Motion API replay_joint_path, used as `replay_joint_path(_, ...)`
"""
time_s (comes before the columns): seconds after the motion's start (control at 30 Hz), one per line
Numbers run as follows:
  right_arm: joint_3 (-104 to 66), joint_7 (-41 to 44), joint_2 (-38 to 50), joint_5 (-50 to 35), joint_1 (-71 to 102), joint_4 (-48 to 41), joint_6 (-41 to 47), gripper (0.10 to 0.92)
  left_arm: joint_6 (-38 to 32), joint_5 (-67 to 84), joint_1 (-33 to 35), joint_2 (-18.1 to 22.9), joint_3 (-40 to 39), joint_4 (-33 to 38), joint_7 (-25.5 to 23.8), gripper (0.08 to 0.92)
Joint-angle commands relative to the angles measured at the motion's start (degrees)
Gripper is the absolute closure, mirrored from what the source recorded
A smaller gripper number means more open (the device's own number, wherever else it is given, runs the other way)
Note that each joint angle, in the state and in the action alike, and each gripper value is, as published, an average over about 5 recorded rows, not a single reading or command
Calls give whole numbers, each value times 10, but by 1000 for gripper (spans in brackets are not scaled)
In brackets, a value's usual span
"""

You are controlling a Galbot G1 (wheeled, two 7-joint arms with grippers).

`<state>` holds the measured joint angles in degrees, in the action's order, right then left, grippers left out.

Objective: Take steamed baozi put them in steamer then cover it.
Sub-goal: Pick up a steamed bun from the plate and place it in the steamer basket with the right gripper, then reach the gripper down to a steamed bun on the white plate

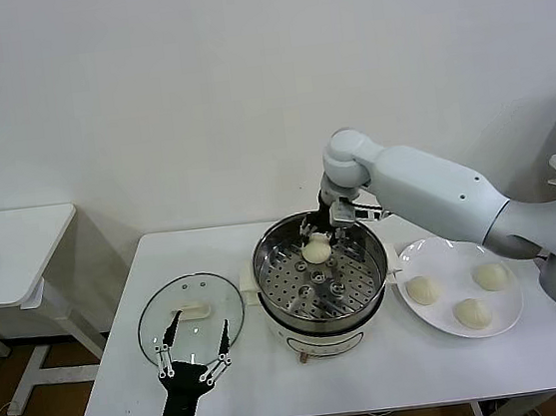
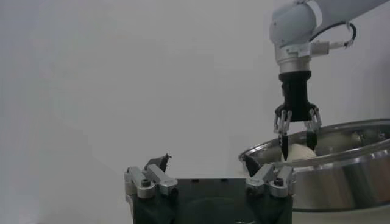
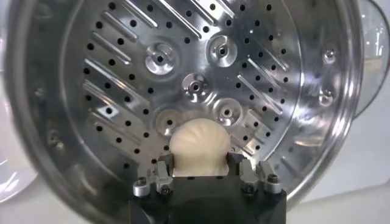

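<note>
Right gripper (image 1: 316, 241) jaws opening around one baozi (image 1: 315, 252), low over far side of steamer (image 1: 265, 270) tray, likely leaving room for three more waiting on plate (image 1: 512, 317) at right. Left gripper (image 1: 194, 358) jaws released, idle near cover (image 1: 150, 318) on bench (image 1: 398, 375).
</note>
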<state>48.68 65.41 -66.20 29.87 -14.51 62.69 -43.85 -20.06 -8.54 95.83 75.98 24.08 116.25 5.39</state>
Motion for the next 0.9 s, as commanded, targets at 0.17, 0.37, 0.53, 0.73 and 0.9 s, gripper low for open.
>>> replay_joint_path(0.17,-9,-5,1,4,-2,2,2,230,0,0,-1,-1,1,-2,3,177)
replay_joint_path(0.37,10,56,79,-150,-66,71,97,203,2,0,-1,-2,1,1,3,177)
replay_joint_path(0.53,83,74,159,-333,-164,93,254,203,2,-1,0,-2,-2,5,3,177)
replay_joint_path(0.73,151,89,224,-440,-229,44,396,203,0,-2,2,-3,-4,9,2,177)
replay_joint_path(0.9,211,65,265,-464,-208,16,458,203,-3,-1,2,-4,-5,9,5,177)
